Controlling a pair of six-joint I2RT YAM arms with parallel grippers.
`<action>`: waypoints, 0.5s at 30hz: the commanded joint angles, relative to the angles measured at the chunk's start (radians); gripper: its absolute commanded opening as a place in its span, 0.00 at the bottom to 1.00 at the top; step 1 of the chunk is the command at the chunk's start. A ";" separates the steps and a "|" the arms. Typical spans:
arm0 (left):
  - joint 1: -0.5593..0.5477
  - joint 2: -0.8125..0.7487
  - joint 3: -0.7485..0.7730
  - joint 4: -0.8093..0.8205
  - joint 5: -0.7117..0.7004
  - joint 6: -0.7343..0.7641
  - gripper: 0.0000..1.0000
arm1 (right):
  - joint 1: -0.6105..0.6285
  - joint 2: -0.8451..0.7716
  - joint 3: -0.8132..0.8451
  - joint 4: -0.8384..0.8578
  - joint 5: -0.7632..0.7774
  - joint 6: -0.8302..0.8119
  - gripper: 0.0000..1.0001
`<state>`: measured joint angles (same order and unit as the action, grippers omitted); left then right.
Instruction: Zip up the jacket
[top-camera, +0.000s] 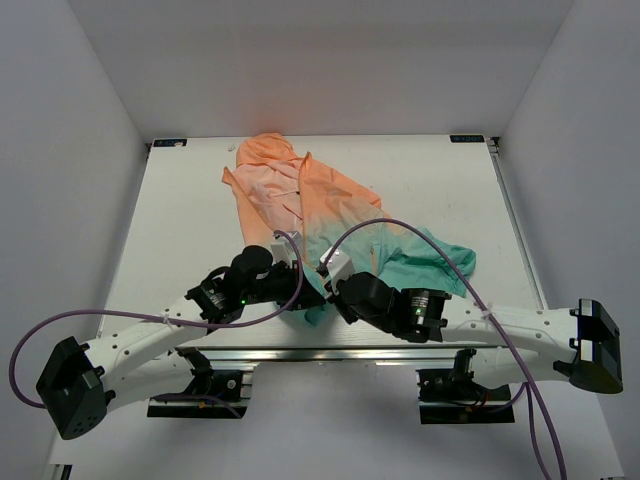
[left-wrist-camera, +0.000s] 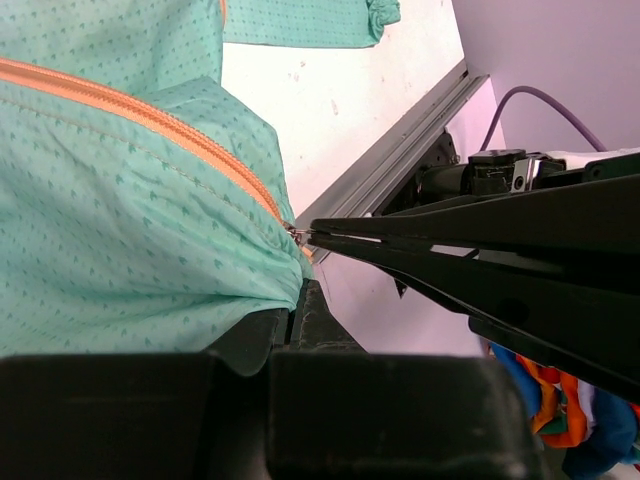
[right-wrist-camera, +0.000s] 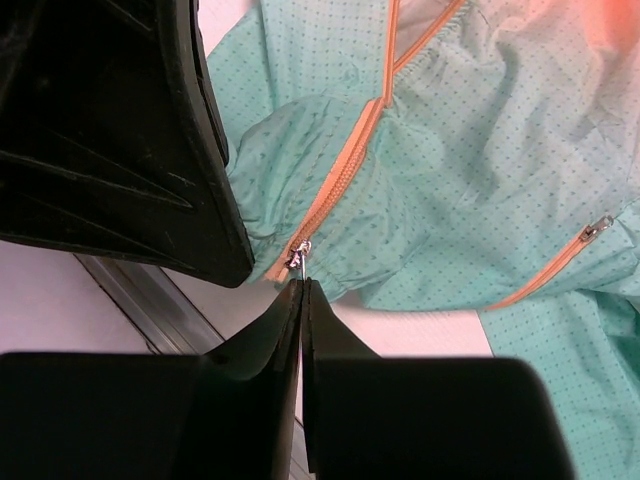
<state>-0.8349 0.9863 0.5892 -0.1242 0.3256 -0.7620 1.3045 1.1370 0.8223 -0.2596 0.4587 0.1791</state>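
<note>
The jacket (top-camera: 300, 200) lies flat on the white table, its peach hood far and its teal hem near. Both grippers meet at the hem by the near edge. My left gripper (top-camera: 306, 291) is shut on the teal hem fabric (left-wrist-camera: 150, 260), its tips (left-wrist-camera: 297, 297) just under the bottom end of the orange front zipper (left-wrist-camera: 170, 130). My right gripper (right-wrist-camera: 302, 285) is shut on the small metal zipper pull (right-wrist-camera: 300, 255) at the zipper's bottom end. Its thin black fingers (left-wrist-camera: 430, 250) reach in from the right in the left wrist view.
The table's metal front rail (left-wrist-camera: 400, 150) runs close beside the hem. A teal sleeve (top-camera: 440, 265) spreads to the right. A pocket zipper with a metal pull (right-wrist-camera: 597, 228) sits on the right panel. Purple cables (top-camera: 400, 225) loop over the jacket.
</note>
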 joint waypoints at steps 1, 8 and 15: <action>-0.006 -0.026 0.046 -0.009 0.039 0.018 0.00 | 0.004 0.017 0.041 0.020 0.034 -0.013 0.06; -0.004 -0.029 0.049 -0.017 0.041 0.020 0.00 | 0.004 0.015 0.031 0.056 0.043 -0.026 0.11; -0.004 -0.026 0.058 -0.028 0.038 0.018 0.00 | 0.004 0.026 0.012 0.065 -0.012 -0.066 0.13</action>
<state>-0.8352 0.9855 0.6052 -0.1516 0.3305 -0.7551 1.3048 1.1545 0.8230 -0.2516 0.4549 0.1448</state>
